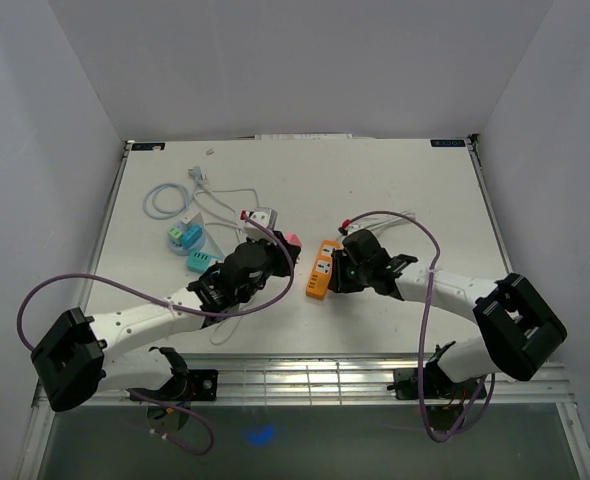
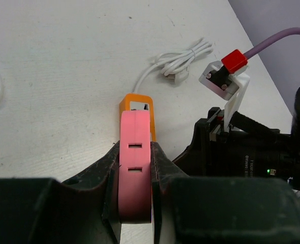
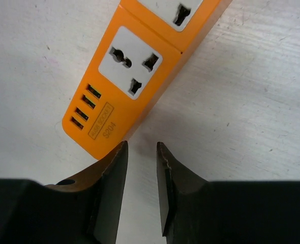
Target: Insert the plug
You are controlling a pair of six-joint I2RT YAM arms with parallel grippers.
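From above, the orange power strip (image 1: 321, 268) lies flat on the tabletop (image 1: 395, 190) between the arms. The left hand (image 1: 278, 250) carries the pink plug (image 1: 293, 240) just beside the strip's left edge — not in any socket yet.

Left wrist view: that hand is clenched on the plug (image 2: 135, 168), which points toward the strip (image 2: 137, 104) ahead.

Right wrist view: the right hand (image 3: 141, 150) sits at the strip's (image 3: 140, 66) USB end, fingers partly open and gripping nothing — probably there to steady it. The grasp looks done; alignment and insertion remain.
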